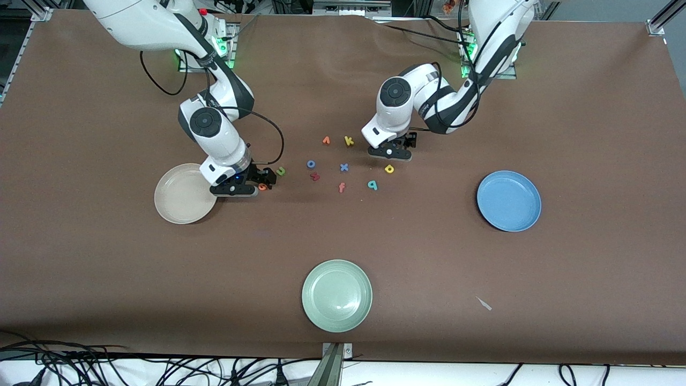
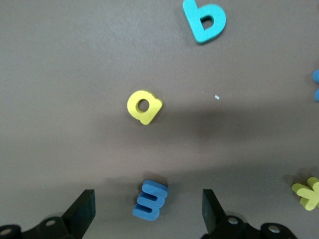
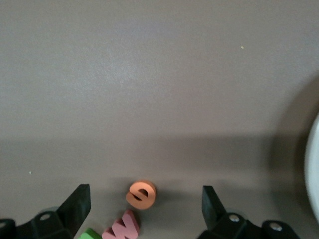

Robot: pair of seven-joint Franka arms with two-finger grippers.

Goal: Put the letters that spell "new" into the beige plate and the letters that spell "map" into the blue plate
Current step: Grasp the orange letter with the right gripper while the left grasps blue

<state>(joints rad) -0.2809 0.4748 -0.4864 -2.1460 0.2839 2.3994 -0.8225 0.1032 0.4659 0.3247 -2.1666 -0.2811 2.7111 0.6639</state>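
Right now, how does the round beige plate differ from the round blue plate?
The round beige plate lies toward the right arm's end of the table, with the right gripper low beside it; the round blue plate lies toward the left arm's end, with no gripper by it. The beige one is cream, the other medium blue. Both are shallow, look alike in size, and hold no letters.

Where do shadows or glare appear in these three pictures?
Front view: soft glare inside the green plate. Left wrist view: a dark shadow band lies across the table between the yellow a and the blue m. Right wrist view: a similar shadow band lies above the orange e.
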